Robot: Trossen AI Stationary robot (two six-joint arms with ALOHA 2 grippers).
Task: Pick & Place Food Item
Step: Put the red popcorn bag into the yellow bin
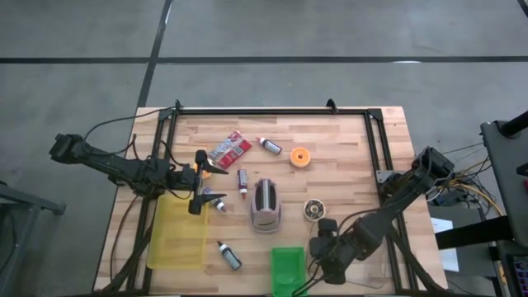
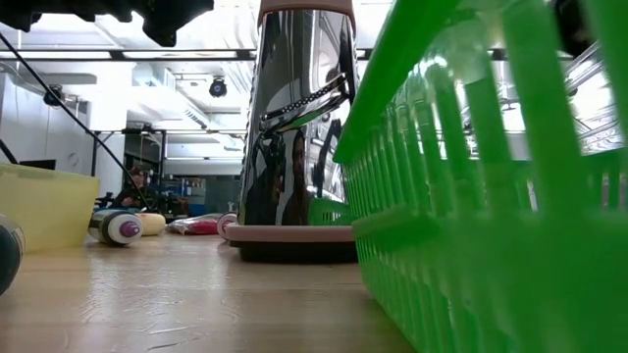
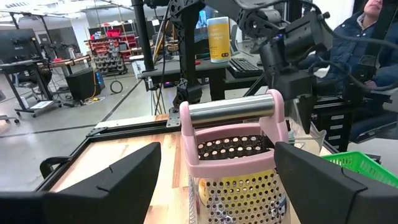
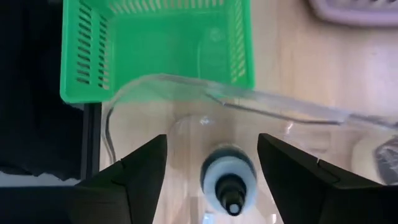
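Since the R gripper (image 4: 212, 149) hangs w/ fingers spread wide and touching nothing, it holds no item. Directly below it, between the fingers but clear of both, a bottle (image 4: 230, 180) stands cap-up, apparently inside a clear tub (image 4: 155, 79) at the table's near-right corner. Just beyond the tub sits the green basket (image 4: 155, 37), looking bare inside. My read: either this bottle is placed and freed, or it's about to be picked up; can't tell which from this alone.

L gripper (image 1: 200, 181) waits open at mid-left, by the yellow bin (image 1: 177, 235), facing the grater (image 1: 266, 206).

Left to do, prob. plenty: other bottles lie loose on the wood, one near the bin (image 1: 228, 256), one mid-table (image 1: 242, 180), one at the far side (image 1: 268, 145), plus a red packet (image 1: 229, 148). Bin looks unfilled too.
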